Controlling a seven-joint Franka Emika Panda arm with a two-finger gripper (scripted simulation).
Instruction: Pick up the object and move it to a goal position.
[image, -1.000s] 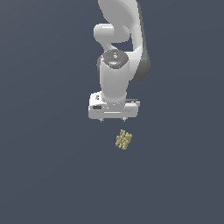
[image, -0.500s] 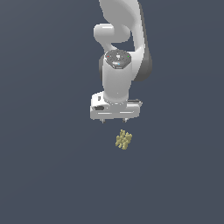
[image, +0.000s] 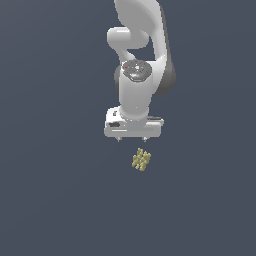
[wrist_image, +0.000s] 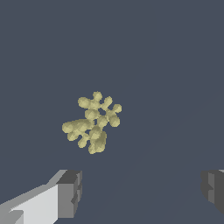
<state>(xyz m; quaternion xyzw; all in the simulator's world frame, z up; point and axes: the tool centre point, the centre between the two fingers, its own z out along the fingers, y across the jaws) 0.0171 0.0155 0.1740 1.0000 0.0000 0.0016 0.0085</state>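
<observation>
A plain dark slate-blue desk (image: 55, 190) fills the whole scene, unmarked. The olive-yellow spiky cluster (image: 141, 159) lies on it, just below the white arm's fingers (image: 132, 139) in the exterior view, apart from both and untouched. The fingers (wrist_image: 140, 192) stand wide open, empty. The cluster (wrist_image: 92, 123) shows no clear long axis.

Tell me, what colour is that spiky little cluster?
Olive-yellow cluster, clearest in the wrist view.
</observation>
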